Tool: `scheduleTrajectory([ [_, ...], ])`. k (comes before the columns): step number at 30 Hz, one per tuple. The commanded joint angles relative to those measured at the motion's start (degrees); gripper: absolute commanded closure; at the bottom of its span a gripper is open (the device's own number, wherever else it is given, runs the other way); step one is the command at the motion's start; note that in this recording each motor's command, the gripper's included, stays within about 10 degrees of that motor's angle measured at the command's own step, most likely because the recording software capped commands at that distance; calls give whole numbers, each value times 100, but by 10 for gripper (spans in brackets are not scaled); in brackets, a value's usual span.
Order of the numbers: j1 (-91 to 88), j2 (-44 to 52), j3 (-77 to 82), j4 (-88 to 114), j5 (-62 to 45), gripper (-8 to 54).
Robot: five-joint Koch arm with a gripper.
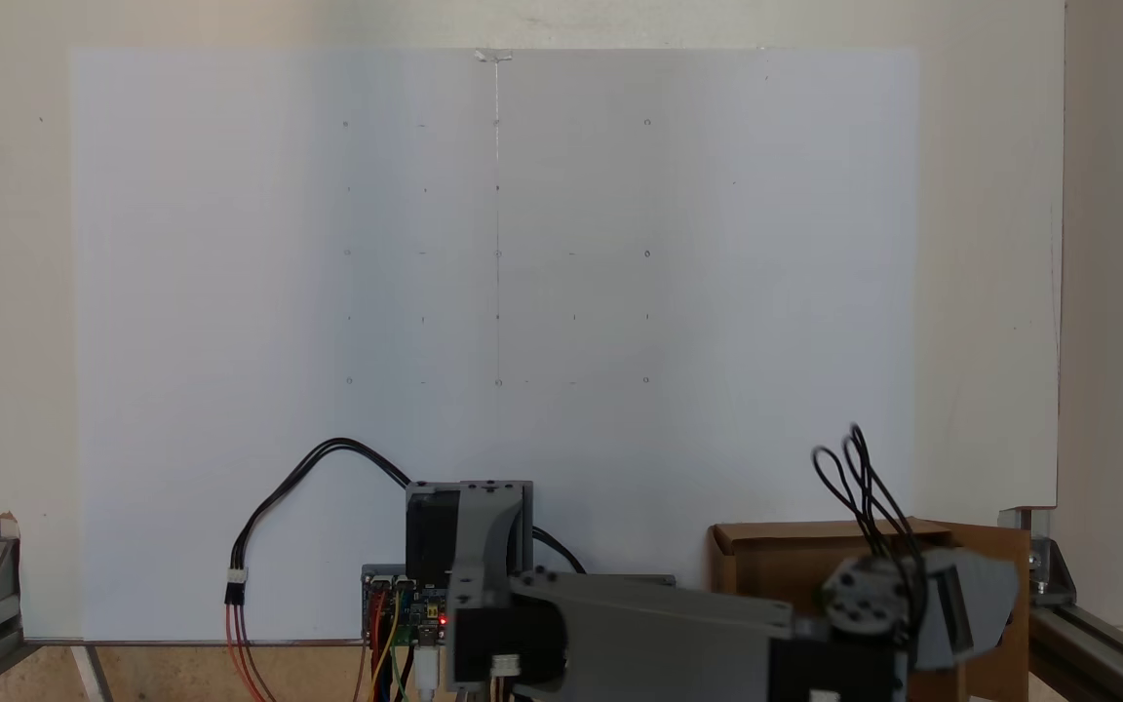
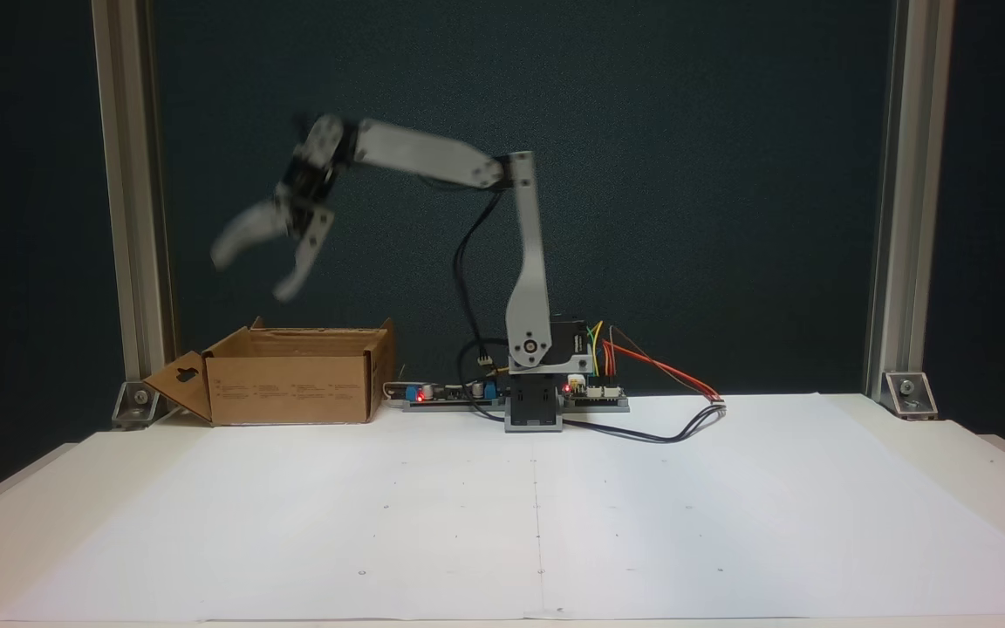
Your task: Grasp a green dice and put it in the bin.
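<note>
The bin is a brown cardboard box with open flaps, standing at the back left of the table in a fixed view; the other fixed view shows it at the lower right. My gripper hangs in the air well above the bin's left half, blurred, with its two fingers partly open and nothing between them. My grey forearm reaches over the box. The green dice is out of view; the inside of the bin is hidden.
A white paper sheet with small pencil marks covers the table. The arm's base stands at the back centre with circuit boards and loose cables beside it. Aluminium posts flank the table.
</note>
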Motion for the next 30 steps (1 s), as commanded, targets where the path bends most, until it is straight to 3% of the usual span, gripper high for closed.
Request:
scheduleTrajectory([
  [1,-905,633,-369,-229,956,32],
  [7,-3355,1512,-149,-211,1573,18],
  [13,-5860,2602,1187,-352,1626,17],
  [21,-9079,3691,3146,-2336,1635,18],
  [30,-9246,4720,5309,-4604,1635,19],
])
